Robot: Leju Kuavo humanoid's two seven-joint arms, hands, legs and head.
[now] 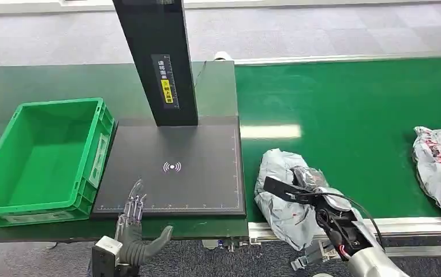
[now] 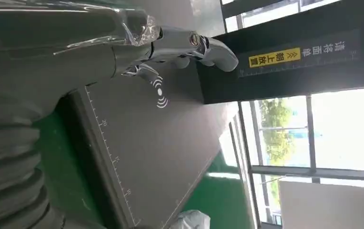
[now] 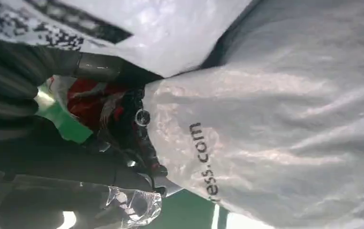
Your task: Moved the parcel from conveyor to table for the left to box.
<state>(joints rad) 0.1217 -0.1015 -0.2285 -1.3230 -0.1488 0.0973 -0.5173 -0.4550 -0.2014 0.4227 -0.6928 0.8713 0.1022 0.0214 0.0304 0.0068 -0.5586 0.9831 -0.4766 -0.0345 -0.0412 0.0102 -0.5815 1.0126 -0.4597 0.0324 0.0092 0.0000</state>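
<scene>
A crumpled grey plastic parcel [image 1: 280,183] lies at the front edge of the green conveyor belt [image 1: 351,109], partly hanging over the rail. My right hand [image 1: 309,186] grips it from the right side; in the right wrist view the parcel [image 3: 275,119] presses close against the hand [image 3: 51,143], with fingers wrapped on its folds. My left hand [image 1: 131,228] hovers at the table's front edge with fingers spread and nothing in it, also seen as the left hand [image 2: 123,43] above the black pad [image 2: 161,133]. The green crate [image 1: 39,156] stands empty at the left.
A black scan pad [image 1: 172,167] lies between crate and belt, with a tall black post [image 1: 157,57] at its back. A second white-and-red parcel [image 1: 440,161] lies on the belt at the far right. A metal rail [image 1: 414,224] edges the conveyor's front.
</scene>
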